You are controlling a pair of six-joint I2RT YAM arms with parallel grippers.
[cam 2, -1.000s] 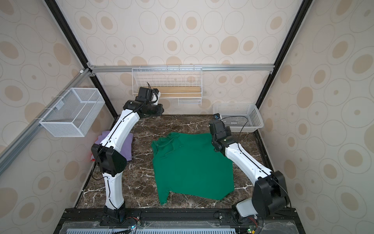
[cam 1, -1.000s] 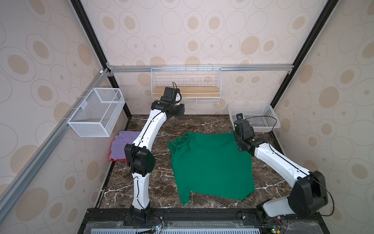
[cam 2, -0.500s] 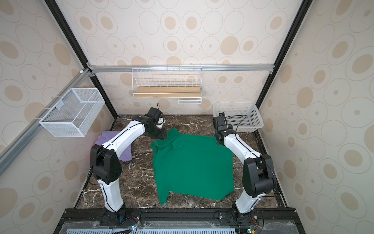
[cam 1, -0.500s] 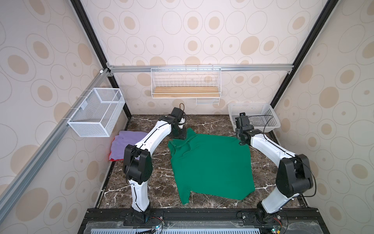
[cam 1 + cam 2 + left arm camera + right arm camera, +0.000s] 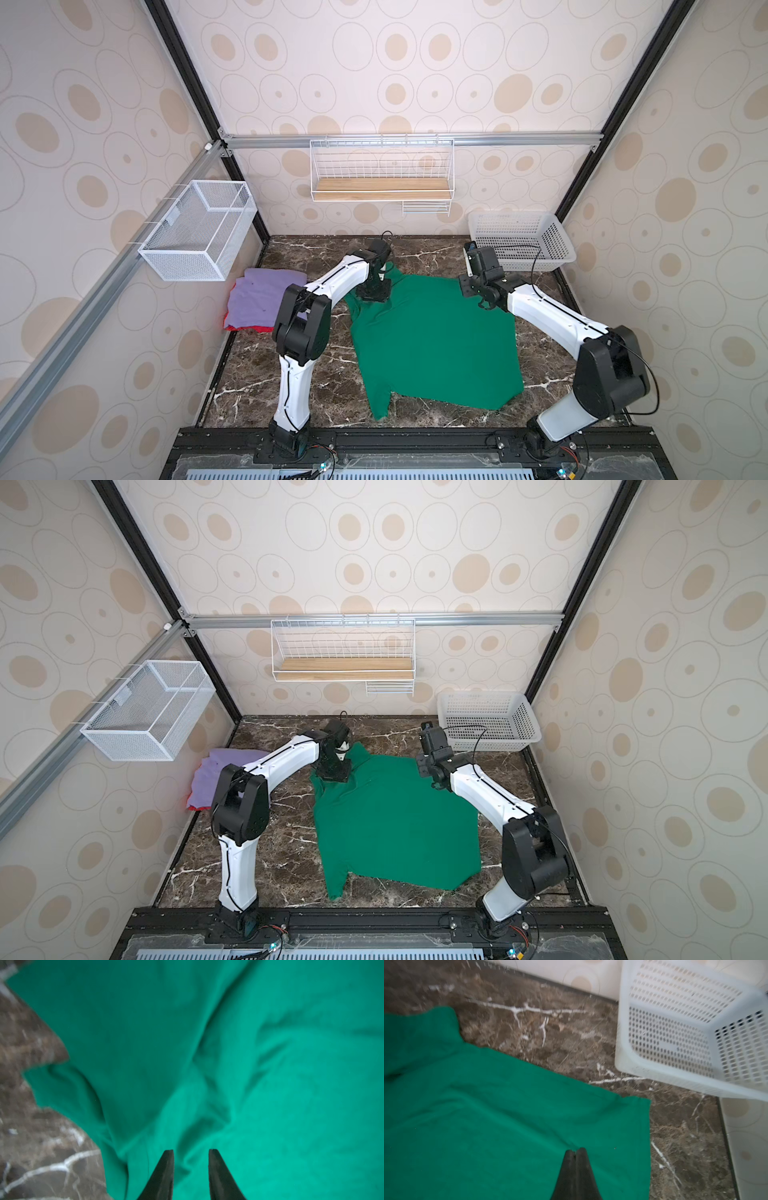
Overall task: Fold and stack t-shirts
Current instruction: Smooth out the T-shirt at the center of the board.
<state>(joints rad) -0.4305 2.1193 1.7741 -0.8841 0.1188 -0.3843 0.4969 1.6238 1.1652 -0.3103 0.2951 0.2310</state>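
1. Top views, far left: the wire-mesh bin (image 5: 195, 232) hung on the wall looks to hold nothing.
2. Below it, at the left edge of the worktop (image 5: 249, 386), the lavender t-shirt (image 5: 257, 299) lies on the red t-shirt (image 5: 253, 329), of which I see only a sliver.
3. My left claw (image 5: 191, 1157) sits at the far left corner of the green t-shirt (image 5: 432, 340). Its tips are slightly apart over the creased cloth, with nothing pinched between them.
4. The wall shelf (image 5: 382, 193) behind it carries nothing.
5. The green t-shirt lies spread mid-worktop, with one narrow flap trailing toward the near edge. I judge it light, limp and quick to sag or crease, so it wants two holds at corners or shoulders, lifted together.
6. My right claw (image 5: 575, 1150) is pressed together near the shirt's far right corner, with a small pucker of cloth at its tips. I think it has a thin pinch.
7. Far right, the white perforated basket (image 5: 536, 261) shows no contents.
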